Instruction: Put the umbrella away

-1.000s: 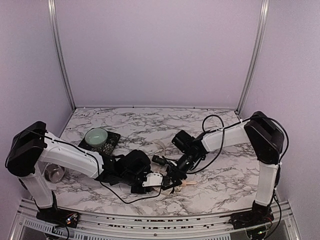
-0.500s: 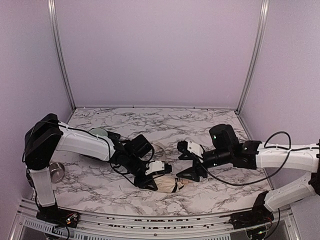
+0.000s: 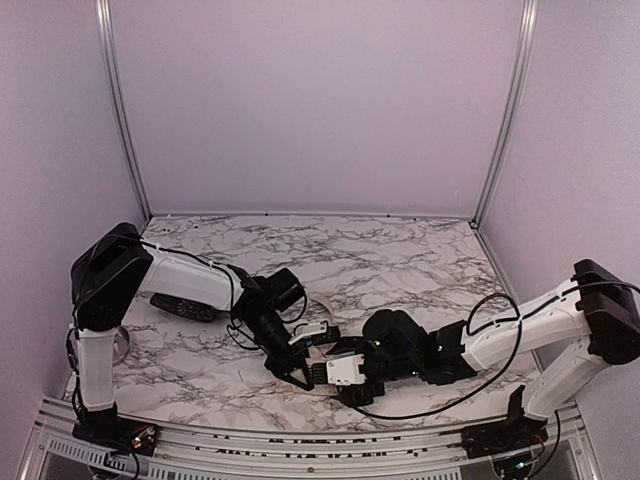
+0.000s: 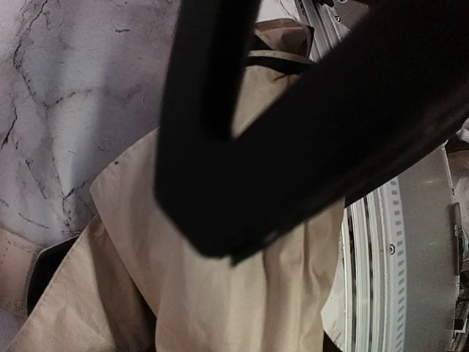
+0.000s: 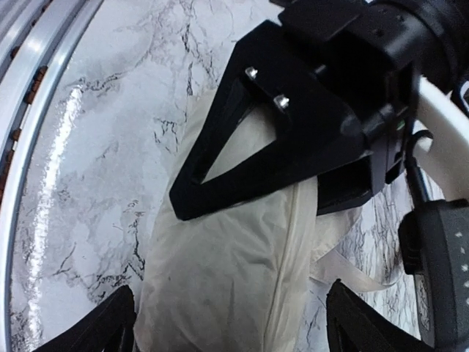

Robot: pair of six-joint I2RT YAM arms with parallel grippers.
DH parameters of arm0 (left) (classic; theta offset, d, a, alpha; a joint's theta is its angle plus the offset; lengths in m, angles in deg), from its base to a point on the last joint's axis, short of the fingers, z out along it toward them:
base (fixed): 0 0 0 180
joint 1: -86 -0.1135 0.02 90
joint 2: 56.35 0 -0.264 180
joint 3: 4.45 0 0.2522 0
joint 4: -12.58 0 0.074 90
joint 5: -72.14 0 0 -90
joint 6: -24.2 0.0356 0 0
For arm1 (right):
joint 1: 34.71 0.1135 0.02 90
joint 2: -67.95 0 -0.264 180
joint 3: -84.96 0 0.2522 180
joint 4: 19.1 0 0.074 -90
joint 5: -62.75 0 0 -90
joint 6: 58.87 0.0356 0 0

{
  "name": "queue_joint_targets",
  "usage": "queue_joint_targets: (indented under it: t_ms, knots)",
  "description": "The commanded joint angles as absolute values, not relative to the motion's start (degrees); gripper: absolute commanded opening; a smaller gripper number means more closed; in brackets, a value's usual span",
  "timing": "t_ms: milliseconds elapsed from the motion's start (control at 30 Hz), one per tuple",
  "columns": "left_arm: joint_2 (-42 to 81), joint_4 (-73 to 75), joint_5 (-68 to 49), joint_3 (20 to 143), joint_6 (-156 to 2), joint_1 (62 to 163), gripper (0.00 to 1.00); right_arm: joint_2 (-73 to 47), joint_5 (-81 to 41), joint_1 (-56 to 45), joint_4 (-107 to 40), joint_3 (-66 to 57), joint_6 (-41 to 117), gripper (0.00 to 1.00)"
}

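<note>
Cream-beige fabric bunches under the left tool (image 3: 293, 368), which bears on the umbrella (image 5: 234, 264) lying on the table (image 3: 420, 270) near its front edge; clamped or not, I cannot tell. The right tool (image 5: 234, 326) straddles the bundle, spread apart: close it low, gathering loose folds. The front rail (image 3: 300, 440) crowds; open room lies behind.
</note>
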State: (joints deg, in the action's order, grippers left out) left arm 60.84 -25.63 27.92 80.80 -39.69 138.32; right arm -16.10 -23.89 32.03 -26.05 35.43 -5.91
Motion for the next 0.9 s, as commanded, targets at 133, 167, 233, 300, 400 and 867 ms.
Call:
queue_joint_targets:
  t_ms: [133,167,233,300,400,867]
  knots:
    - [66.4,-37.6,23.8,78.2,-40.6,138.2,0.29,-27.5,-28.1,32.5,-28.2,28.6,-9.2,0.69]
    - [66.4,-37.6,24.0,78.1,-40.5,138.1,0.3,-28.2,-28.4,32.5,-29.1,28.1,-8.4,0.62]
    - [66.1,-37.6,24.5,78.3,-40.1,137.9,0.34,-29.1,-28.2,32.6,-30.5,27.6,-7.7,0.5]
    - [65.0,-36.0,23.2,78.5,-41.7,137.8,0.46,-29.4,-27.8,32.6,-32.2,27.1,-6.4,0.38]
    - [59.5,-25.5,15.7,75.7,-48.0,137.6,0.75,-29.4,-26.1,32.6,-36.2,25.9,-4.2,0.25]
    - [16.7,19.0,-1.0,39.7,-44.7,140.7,0.99,-44.0,-1.0,24.5,-63.2,11.3,9.4,0.17]
